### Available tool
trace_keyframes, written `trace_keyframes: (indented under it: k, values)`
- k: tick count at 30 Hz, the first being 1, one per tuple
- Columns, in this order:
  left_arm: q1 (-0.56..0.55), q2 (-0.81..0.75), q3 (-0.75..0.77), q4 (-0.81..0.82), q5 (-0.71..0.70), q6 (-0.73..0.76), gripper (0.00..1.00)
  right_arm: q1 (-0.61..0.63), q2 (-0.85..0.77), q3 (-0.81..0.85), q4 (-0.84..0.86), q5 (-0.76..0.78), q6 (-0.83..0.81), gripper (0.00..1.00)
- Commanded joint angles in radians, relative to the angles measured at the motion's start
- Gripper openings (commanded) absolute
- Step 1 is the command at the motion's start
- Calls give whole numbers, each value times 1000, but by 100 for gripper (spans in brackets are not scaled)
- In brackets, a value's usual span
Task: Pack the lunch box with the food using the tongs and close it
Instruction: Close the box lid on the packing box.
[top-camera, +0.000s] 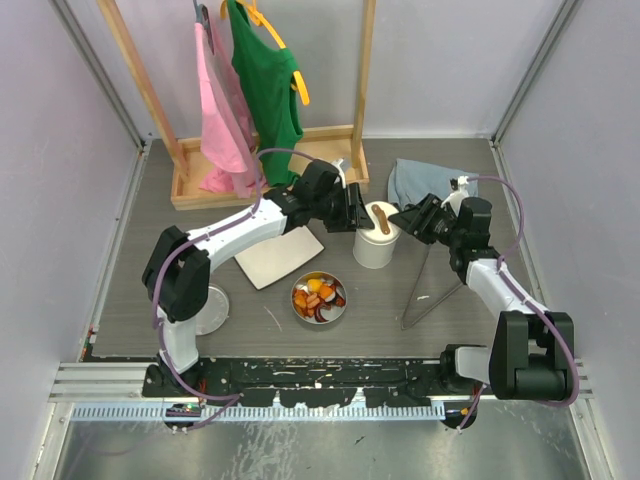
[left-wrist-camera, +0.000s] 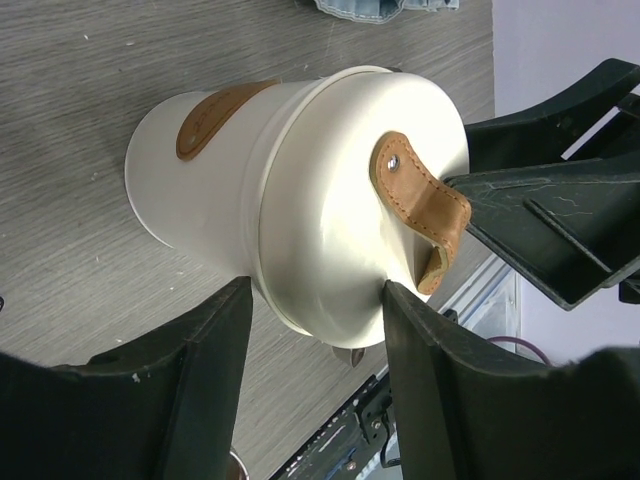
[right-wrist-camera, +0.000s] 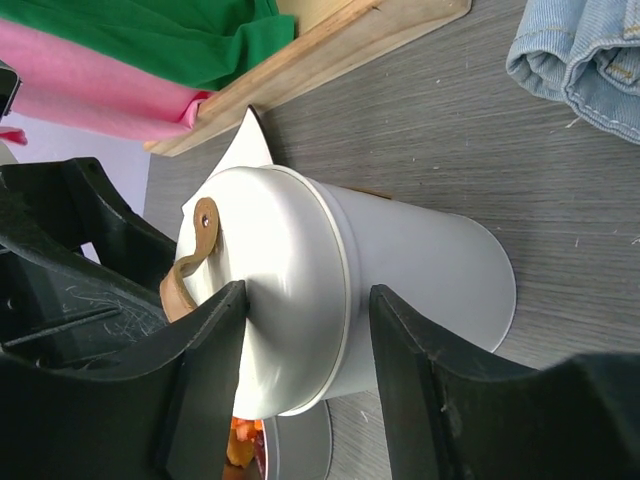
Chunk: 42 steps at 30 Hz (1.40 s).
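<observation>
the lunch box's flat lid is lying far left, partly hidden by the left arm. its steel tin is holding the food mid-table. the left gripper is bracketing the lid rim of the white canister; whether it is pinching, i cannot tell. the right gripper is pinching the same rim. the tongs are lying untouched at right.
</observation>
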Motion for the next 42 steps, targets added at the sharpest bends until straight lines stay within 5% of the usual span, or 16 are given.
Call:
trace_keyframes:
  k: [1, 16, 27, 42]
  values:
    - [5, -2, -13, -70, -14, 34, 56, 34, 54, -17, -408, 60, -93, 50]
    - [79, 25, 117, -60, -2, 33, 65, 26, 198, 352, -620, 76, -243, 62]
    - [84, 120, 186, -63, 82, 29, 66, 14, 288, 424, -611, 62, -230, 64]
    - [88, 184, 77, -116, 18, 26, 40, 14, 345, 285, -586, 142, -248, 56]
